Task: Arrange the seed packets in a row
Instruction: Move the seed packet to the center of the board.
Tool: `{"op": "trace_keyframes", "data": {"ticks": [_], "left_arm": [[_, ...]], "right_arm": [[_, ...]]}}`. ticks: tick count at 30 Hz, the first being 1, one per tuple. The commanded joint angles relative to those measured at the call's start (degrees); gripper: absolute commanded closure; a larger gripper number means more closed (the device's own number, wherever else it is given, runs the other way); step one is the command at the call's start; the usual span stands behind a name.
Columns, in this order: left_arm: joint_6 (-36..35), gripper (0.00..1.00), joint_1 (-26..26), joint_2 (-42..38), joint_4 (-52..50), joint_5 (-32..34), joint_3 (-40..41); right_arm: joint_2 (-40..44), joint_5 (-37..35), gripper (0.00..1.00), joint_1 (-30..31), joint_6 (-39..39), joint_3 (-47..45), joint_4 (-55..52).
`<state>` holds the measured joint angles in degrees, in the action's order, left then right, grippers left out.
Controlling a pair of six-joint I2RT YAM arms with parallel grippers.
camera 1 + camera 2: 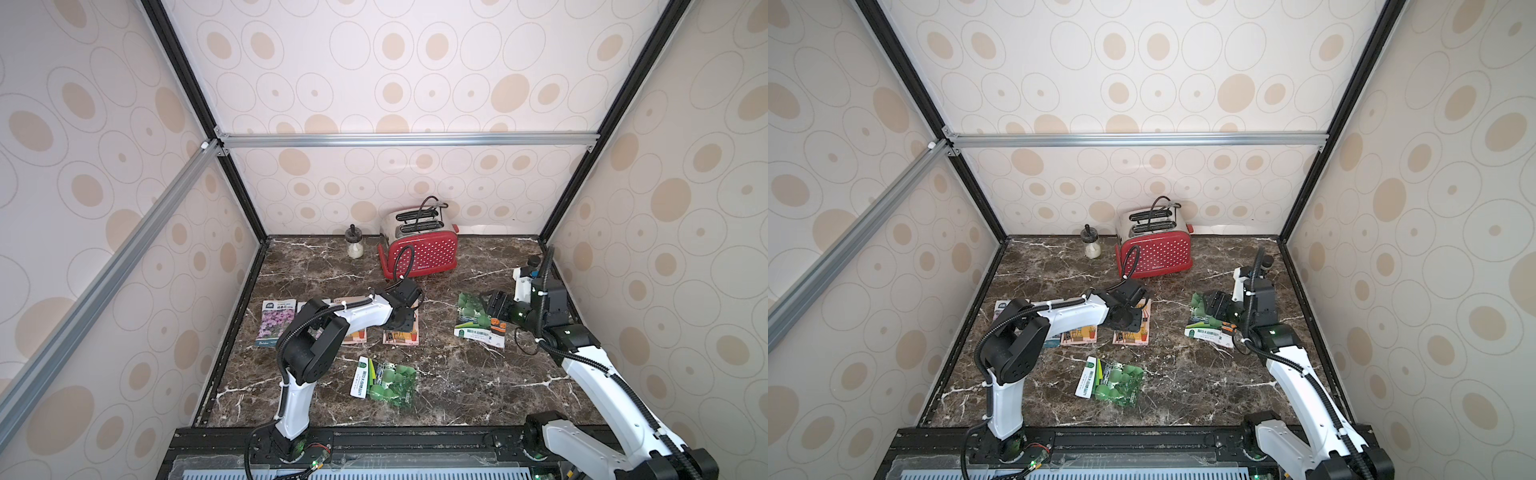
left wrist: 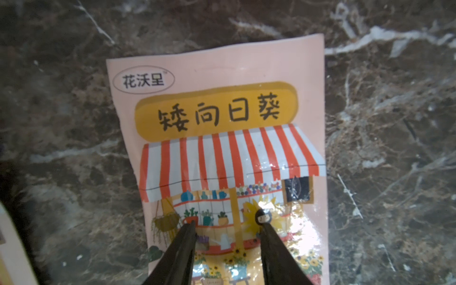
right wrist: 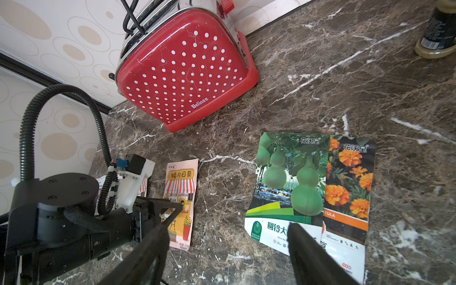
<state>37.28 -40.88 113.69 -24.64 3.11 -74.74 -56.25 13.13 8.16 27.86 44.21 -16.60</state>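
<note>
Six seed packets (image 1: 386, 382) show — two gourd (image 3: 291, 177), two shop (image 2: 222, 153), one purple (image 1: 270, 324), one orange (image 3: 350, 177), perhaps another hidden — both jaws parted, empty.

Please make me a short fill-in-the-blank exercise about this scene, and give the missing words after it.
The toaster is red with ____ dots.
The shop-drawing packet under the left gripper has a ____ background.
One green-gourd packet partly covers a flower packet whose blooms are ____.
Missing words: white; pink; orange.

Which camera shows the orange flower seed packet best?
Right wrist view: the orange-flower packet lies nearly whole, one edge under a gourd packet. Both top views show only a sliver beside that gourd packet. The left wrist view misses it.
</note>
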Motion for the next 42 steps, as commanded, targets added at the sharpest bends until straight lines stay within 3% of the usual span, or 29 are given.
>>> {"op": "trace_keyframes", "data": {"ticks": [1, 12, 42], "left_arm": [[2.93, 0.55, 1.53, 0.98, -4.88, 0.8, 3.68], [3.77, 0.55, 3.53, -0.13, -4.14, 0.66, 5.57], [-3.87, 0.52, 5.81, -5.22, -5.66, 0.68, 3.96]], "right_arm": [[-0.51, 1.09, 0.21, -0.33, 0.65, -0.26, 1.12], [-0.97, 2.78, 0.21, -0.31, 1.41, -1.4, 2.54], [-2.29, 4.05, 0.21, -0.34, 1.7, -2.97, 4.57]]}}
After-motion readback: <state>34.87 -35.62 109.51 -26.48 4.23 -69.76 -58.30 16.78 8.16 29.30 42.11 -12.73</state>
